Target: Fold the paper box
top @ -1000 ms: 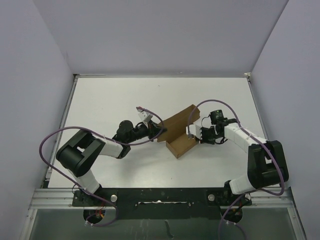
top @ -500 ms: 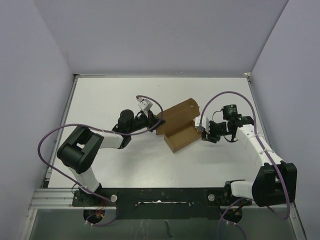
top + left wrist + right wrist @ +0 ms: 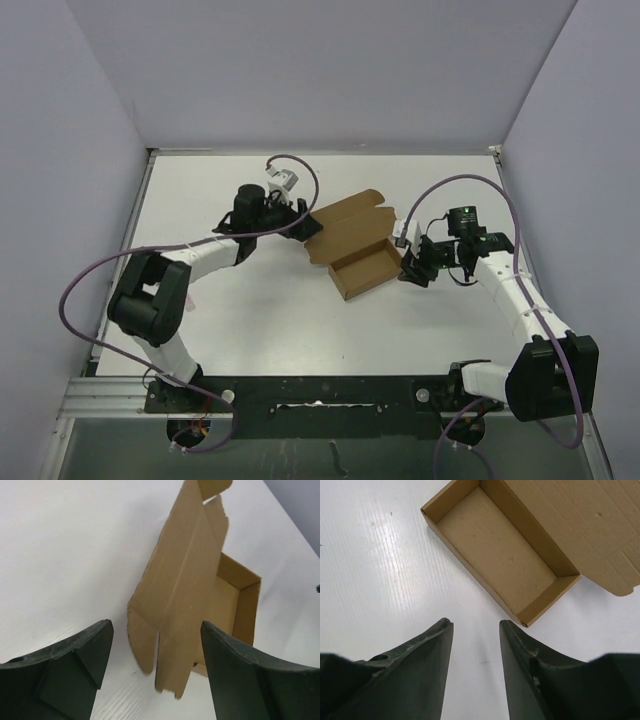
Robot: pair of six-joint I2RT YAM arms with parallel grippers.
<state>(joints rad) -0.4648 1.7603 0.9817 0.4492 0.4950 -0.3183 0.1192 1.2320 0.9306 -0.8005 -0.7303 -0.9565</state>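
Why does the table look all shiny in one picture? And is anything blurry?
Right wrist view: light glare streaks the white table left of the paper box, which looks sharp; the right tool is dark, with little detail. Left wrist view: the table is washed out bright near the top. Top view: even light, soft shadows only.

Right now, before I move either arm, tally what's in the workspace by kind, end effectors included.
Paper box: 1 (brown, tray open, lid laid flat)
End effectors: 2 (left end effector and right end effector, both open, holding nothing)
Pink object: 1 (on the table at the left, partly hidden by the left arm)
Total: 4
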